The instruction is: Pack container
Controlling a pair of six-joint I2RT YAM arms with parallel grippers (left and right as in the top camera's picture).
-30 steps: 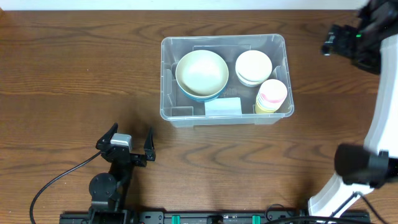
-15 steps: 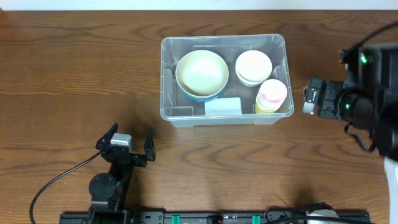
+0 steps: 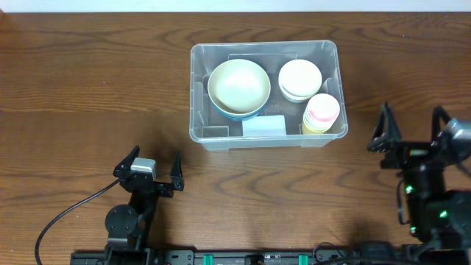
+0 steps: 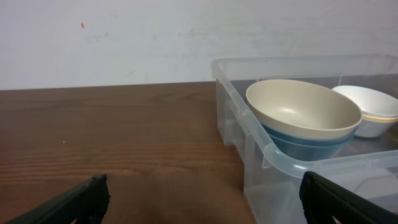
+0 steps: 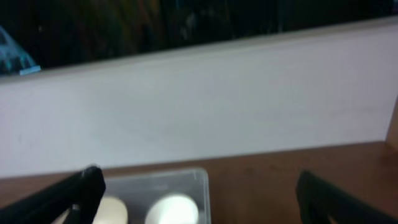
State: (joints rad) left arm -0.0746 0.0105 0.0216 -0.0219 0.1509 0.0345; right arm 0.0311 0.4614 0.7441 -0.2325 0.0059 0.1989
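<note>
The left arm sits folded low at about 7 o'clock on the tabletop (image 3: 73, 88). Its left pincer (image 3: 155, 158) is spread wide, empty, and points toward 12 o'clock. The right arm is tucked at 4 o'clock, with the right pincer (image 3: 411, 121) equally wide and empty. The container (image 3: 193, 96) stands just past centre toward 12 o'clock. It holds a cream bowl (image 3: 238, 82) nested on a blue bowl (image 4: 305, 146), white bowls (image 3: 299, 77) and a stack of cups (image 3: 322, 110). A second ago the right arm was up at 2 o'clock, and it has swung down past the container's 3 o'clock side. The left arm has not moved.
</note>
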